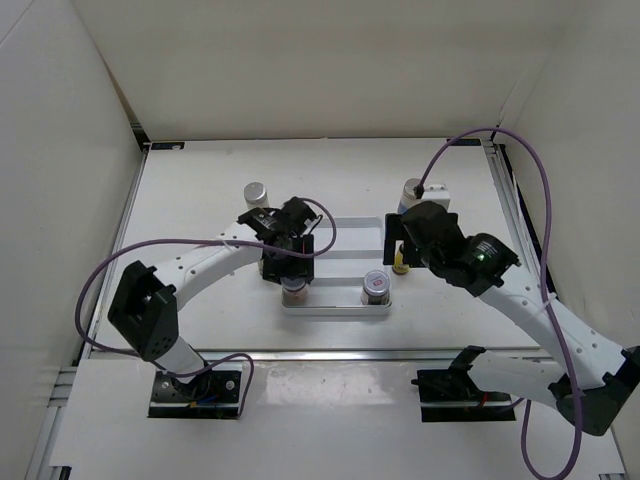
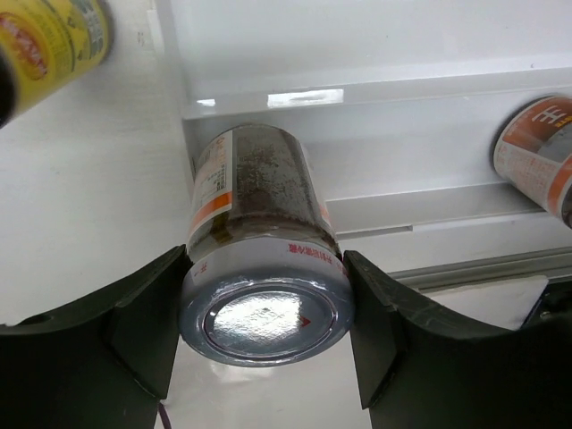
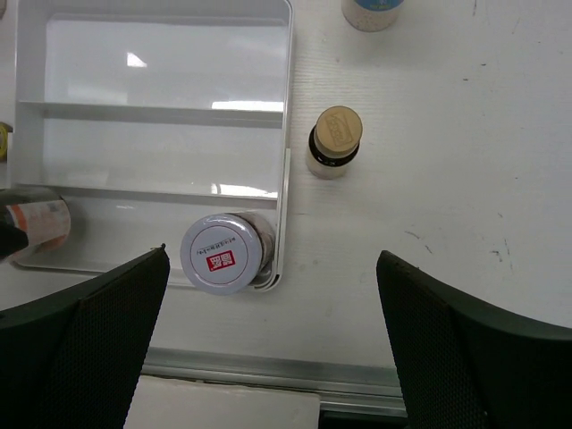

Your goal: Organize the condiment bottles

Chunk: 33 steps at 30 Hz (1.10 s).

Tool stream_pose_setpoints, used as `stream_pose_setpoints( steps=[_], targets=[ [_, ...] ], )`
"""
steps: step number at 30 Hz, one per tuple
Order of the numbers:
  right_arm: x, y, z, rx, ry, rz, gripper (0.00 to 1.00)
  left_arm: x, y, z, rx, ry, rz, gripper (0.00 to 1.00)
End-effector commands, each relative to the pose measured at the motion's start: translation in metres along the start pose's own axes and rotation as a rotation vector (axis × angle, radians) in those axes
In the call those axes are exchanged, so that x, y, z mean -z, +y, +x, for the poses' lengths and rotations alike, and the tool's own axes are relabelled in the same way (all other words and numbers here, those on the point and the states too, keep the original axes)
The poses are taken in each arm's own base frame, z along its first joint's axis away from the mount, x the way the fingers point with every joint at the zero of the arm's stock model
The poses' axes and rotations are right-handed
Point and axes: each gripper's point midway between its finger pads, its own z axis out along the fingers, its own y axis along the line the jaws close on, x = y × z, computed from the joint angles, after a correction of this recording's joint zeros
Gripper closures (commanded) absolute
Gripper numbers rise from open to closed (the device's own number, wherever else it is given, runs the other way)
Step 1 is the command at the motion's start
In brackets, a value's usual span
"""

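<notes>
Brown jar (image 2: 259,206) gripped at tray's (image 2: 402,143) near-left corner
Left jaws clenched round its lid end; right jaws wide apart, empty, over the tabletop (image 3: 447,134).

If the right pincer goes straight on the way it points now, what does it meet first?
Probably bare table just beside the tray's corner; the silver-lidded jar there sits very close, so depth leaves doubt.
</notes>
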Motion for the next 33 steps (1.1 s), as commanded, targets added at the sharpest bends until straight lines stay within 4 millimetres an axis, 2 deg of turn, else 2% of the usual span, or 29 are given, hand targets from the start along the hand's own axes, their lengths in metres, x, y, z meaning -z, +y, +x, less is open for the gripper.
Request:
stream_pose_setpoints(
  steps=[1, 5, 9, 12, 15, 17, 19, 21, 22, 23, 26, 27, 28, 29, 30, 32, 33],
  targets=[
    [0.009, -0.012, -0.008, -0.022, -0.051, 0.031, 0.0, 0.007, -0.015, -0.016, -0.006, -0.088, 0.075, 0.66],
    [0.011, -0.018, -0.007, -0.028, -0.057, 0.046, 0.0, -0.005, -0.016, -0.013, -0.008, -0.056, 0.062, 0.64],
    [0.009, -0.019, -0.004, -0.024, -0.05, 0.05, 0.0, -0.02, -0.012, -0.001, -0.022, -0.011, 0.029, 0.58],
    [0.01, -0.021, -0.002, -0.02, -0.043, 0.054, 0.0, -0.024, -0.013, 0.005, -0.022, 0.011, 0.027, 0.54],
    [0.009, -0.022, -0.003, -0.029, -0.049, 0.063, 0.0, -0.027, -0.013, 0.006, -0.023, 0.019, 0.02, 0.41],
    [0.005, -0.021, -0.001, -0.021, -0.035, 0.072, 0.0, -0.025, -0.013, 0.005, -0.023, 0.019, 0.02, 0.25],
    [0.006, -0.02, -0.008, -0.026, -0.048, 0.076, 0.0, -0.024, -0.012, 0.003, -0.023, 0.012, 0.01, 0.18],
    [0.004, -0.025, -0.007, -0.008, -0.035, 0.117, 0.0, -0.006, -0.012, -0.008, -0.02, -0.038, 0.003, 0.11],
    [0.006, -0.026, -0.011, -0.013, -0.049, 0.124, 0.0, 0.002, -0.011, -0.013, -0.019, -0.058, 0.0, 0.03],
    [0.006, -0.027, -0.015, 0.004, -0.048, 0.14, 0.0, 0.017, -0.014, -0.028, -0.026, -0.113, -0.003, 0.0],
    [0.0, -0.029, -0.021, 0.112, -0.005, 0.165, 0.0, 0.079, -0.014, -0.061, -0.05, -0.295, 0.032, 0.0],
    [-0.001, -0.028, -0.023, 0.128, -0.004, 0.165, 0.0, 0.085, -0.012, -0.068, -0.067, -0.329, 0.018, 0.0],
    [-0.002, -0.026, -0.022, 0.149, 0.012, 0.159, 0.0, 0.11, -0.006, -0.077, -0.068, -0.41, 0.023, 0.0],
    [-0.003, -0.02, -0.021, 0.165, 0.032, 0.127, 0.0, 0.124, 0.011, -0.087, -0.079, -0.493, -0.05, 0.0],
    [-0.001, -0.018, -0.023, 0.172, 0.029, 0.113, 0.0, 0.15, 0.02, -0.094, -0.074, -0.587, -0.046, 0.0],
    [0.001, -0.016, -0.028, 0.16, 0.007, 0.092, 0.0, 0.169, 0.053, -0.103, -0.069, -0.681, -0.14, 0.0],
    [0.001, -0.012, -0.029, 0.155, 0.008, 0.071, 0.0, 0.178, 0.062, -0.108, -0.055, -0.73, -0.142, 0.0]
  ],
)
